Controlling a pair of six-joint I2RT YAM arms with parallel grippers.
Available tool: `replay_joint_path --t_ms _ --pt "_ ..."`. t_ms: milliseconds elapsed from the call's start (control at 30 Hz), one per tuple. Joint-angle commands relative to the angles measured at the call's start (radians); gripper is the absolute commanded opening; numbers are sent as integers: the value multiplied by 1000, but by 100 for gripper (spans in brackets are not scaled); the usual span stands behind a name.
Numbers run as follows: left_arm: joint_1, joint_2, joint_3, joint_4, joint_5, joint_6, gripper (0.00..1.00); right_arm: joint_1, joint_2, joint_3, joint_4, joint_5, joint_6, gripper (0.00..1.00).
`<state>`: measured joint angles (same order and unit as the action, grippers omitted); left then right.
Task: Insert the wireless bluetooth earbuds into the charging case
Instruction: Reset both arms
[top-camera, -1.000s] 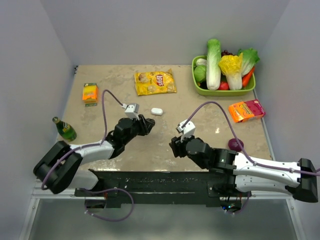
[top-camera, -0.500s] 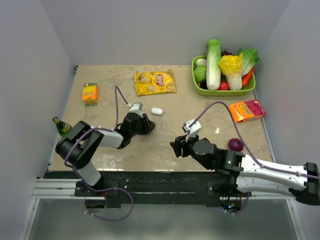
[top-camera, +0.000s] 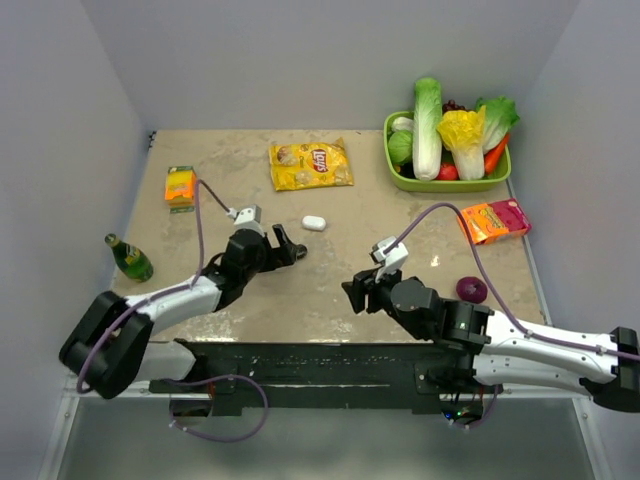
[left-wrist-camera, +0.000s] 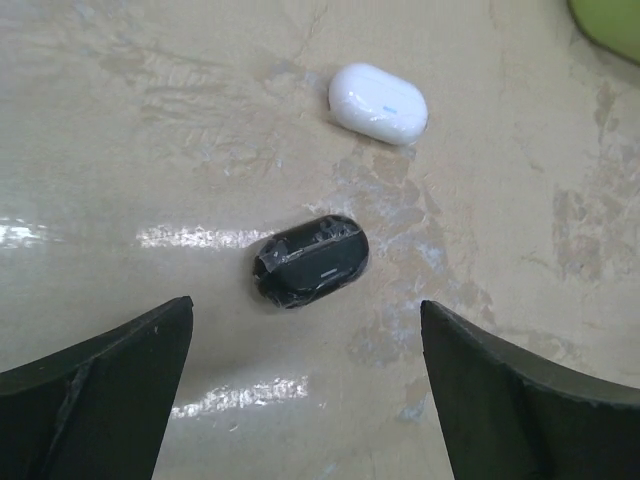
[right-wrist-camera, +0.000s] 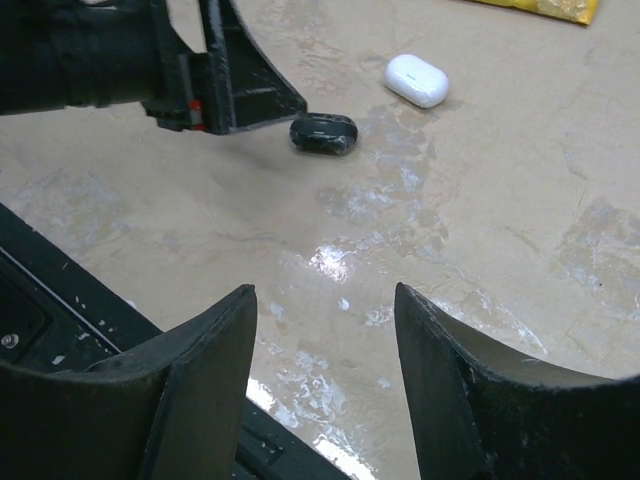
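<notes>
The left arm lies low, stretched from its base at the near left corner diagonally toward the middle of the mottled beige stone-look surface (top-camera: 380, 200). Its left hand (top-camera: 290, 243) has its dark fingers spread wide apart and holds nothing. A small, glossy, oval black earbud piece (left-wrist-camera: 310, 260) lies flat on the surface just ahead of the gap between those fingers, touching neither. Near it, a little farther from the hand and apart from it, rests the smooth white pill-shaped plastic charging case (left-wrist-camera: 378, 103), closed as far as can be seen.

The right arm reaches in from the near right, its white forearm angled leftward. The right hand (top-camera: 352, 292) points toward the two items, well short of them, its fingers apart with only bare surface between.
</notes>
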<state>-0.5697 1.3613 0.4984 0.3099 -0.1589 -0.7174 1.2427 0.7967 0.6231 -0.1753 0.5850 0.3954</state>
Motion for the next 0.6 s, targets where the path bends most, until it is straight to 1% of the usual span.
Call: replay_joint_path --t_ms 0,33,67,100,133,167,200,233,267,300,367,433,467,533,567 --pt "2 -203 -32 -121 -116 -25 100 0 -51 -26 62 39 -3 61" --pt "-5 -234 -38 -126 -128 -33 100 1 -65 -48 85 36 -10 62" --pt "-13 -287 -37 -149 -160 -34 100 0 -74 -57 124 27 -23 70" --pt "-48 -309 -31 -175 -198 -51 100 0 -89 -66 147 26 -23 82" --pt "-70 -324 -5 -210 -256 -75 100 0 -93 -83 164 33 -9 98" --pt "-88 -340 12 -300 -377 -109 100 0 -91 -89 196 45 -1 98" --pt "-107 -340 32 -360 -417 -173 100 0 -74 -89 201 65 6 98" --pt "-107 -335 73 -409 -444 -206 100 1 -67 -88 198 82 48 98" --pt "-107 -314 94 -483 -461 -227 100 0 -51 -83 197 91 59 98" --pt "-107 -297 112 -508 -465 -229 100 0 -41 -77 197 98 60 98" --pt "-107 -237 175 -572 -440 -189 100 1 2 -62 182 105 66 98" --pt "-108 -185 195 -589 -397 -117 100 0 45 -34 178 98 66 98" --pt "-108 -180 187 -575 -387 -87 100 0 56 -23 140 95 66 98" --pt "-107 -206 128 -537 -351 -68 100 1 79 1 113 81 63 98" --pt "-107 -221 106 -487 -343 -70 100 0 82 9 105 79 62 98"
